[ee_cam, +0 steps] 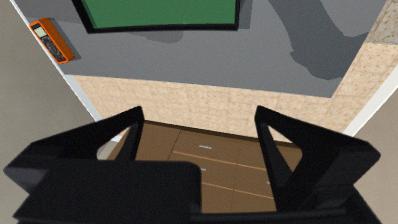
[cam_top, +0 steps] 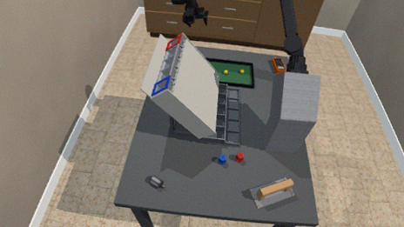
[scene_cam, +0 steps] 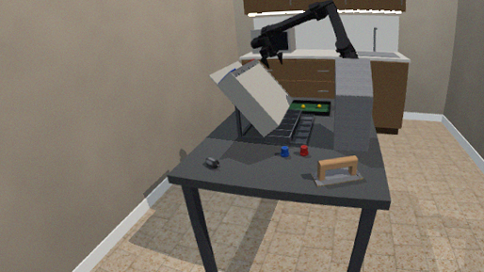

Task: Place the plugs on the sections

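Note:
My gripper point(cam_top: 197, 17) hangs open and empty high above the far end of the tilted cover, just beyond the red-banded funnel point(cam_top: 174, 42); it also shows in the exterior view point(scene_cam: 270, 59). The blue-banded funnel point(cam_top: 161, 86) sits at the nearer end of the cover's top edge. The white cover point(cam_top: 194, 89) slopes down to a row of grey sections point(cam_top: 229, 115). The red plug point(cam_top: 240, 157) and the blue plug point(cam_top: 222, 159) stand on the table in front of the sections. Two yellow marbles point(cam_top: 241, 71) lie in the green tray point(cam_top: 231, 72). In the wrist view the open fingers frame the drawers below.
A tall grey block point(cam_top: 300, 98) stands at the arm's base on the right. An orange meter point(cam_top: 279, 64) lies beside the tray. A wooden-handled tool on a plate point(cam_top: 275, 192) sits front right. A small dark part point(cam_top: 156, 181) lies front left. A brown dresser point(cam_top: 231, 8) stands behind the table.

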You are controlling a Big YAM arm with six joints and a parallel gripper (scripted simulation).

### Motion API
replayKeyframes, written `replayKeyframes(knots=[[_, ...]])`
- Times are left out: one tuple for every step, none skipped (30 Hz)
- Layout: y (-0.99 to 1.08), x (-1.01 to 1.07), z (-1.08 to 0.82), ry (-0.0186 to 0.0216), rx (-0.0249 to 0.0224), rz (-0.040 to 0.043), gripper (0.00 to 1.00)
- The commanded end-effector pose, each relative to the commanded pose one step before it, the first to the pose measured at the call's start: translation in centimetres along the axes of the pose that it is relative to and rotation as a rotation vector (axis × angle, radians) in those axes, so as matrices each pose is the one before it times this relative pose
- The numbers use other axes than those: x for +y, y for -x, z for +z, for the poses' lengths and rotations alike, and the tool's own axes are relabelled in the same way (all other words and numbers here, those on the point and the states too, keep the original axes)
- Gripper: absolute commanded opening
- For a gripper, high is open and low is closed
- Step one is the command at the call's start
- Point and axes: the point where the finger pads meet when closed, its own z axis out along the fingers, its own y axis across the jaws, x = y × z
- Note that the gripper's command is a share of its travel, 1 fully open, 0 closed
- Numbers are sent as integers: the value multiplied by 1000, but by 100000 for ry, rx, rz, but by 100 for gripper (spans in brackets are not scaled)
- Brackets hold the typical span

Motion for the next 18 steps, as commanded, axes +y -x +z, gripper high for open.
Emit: replayKeyframes(knots=[[-808,-277,-821,-1730,374,1774,100],[0,0,0,0,0,0,100],[0,0,0,0,0,0,100],[0,0,0,0,0,0,100],[0,0,0,0,0,0,100],[0,0,0,0,0,0,100],[0,0,0,0,0,0,100],[0,0,0,0,0,0,100],[0,0,0,0,0,0,100],[0,0,0,0,0,0,100],[0,0,0,0,0,0,100],[0,0,-1,-3,0,6,100],[2,3,-9,-21,-1,42,100],[6,8,-23,-55,-2,112,100],[11,16,-44,-106,-5,215,100],[18,26,-72,-172,-9,350,100],[27,38,-105,-253,-14,514,100],[37,53,-145,-349,-21,492,100]])
